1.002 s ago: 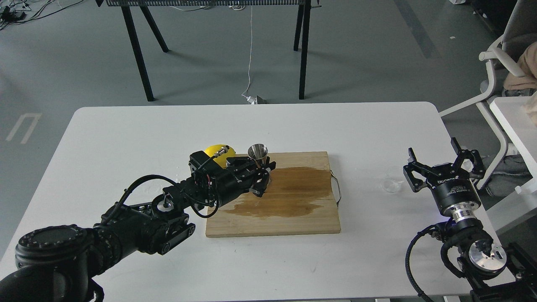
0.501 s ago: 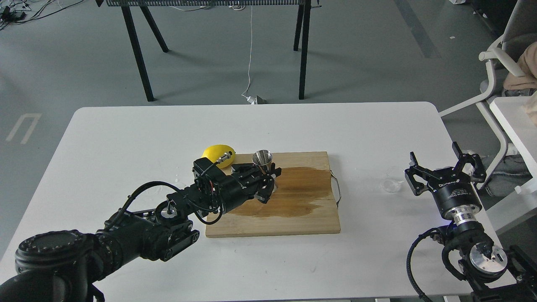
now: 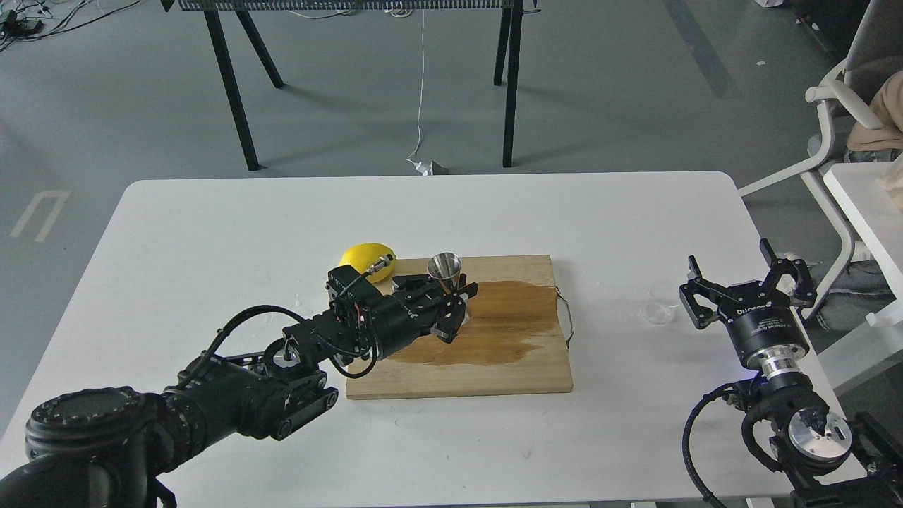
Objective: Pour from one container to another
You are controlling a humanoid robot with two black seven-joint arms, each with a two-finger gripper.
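A: Grey workshop floor, black trestle legs behind, and a white tabletop point(image 3: 211, 226) carrying a wooden cutting board point(image 3: 494, 367) with a big dark wet patch point(image 3: 494, 324) across it.

B: Where are the two vessels?

A: The steel jigger point(image 3: 446, 268) is held tilted over the board's back left, just beside the lemon point(image 3: 363, 255). The left end effector point(image 3: 451, 307) is at its lower half; its fingers appear pressed around the jigger's waist, pinching it. The tiny clear cup point(image 3: 659, 310) sits on the tabletop well right of the board, just beside the right end effector point(image 3: 748, 282), whose fingers are spread wide and hold nothing.

B: What could go wrong?

A: The narrow waist is a slippery hold, I'd judge; a skewed squeeze could tip the jigger. The wet board may let its base slide once set down. The cup is nearly invisible and light, so the right fingers could knock it over before closing. And the jigger's small mouth leaves little margin for the pour.
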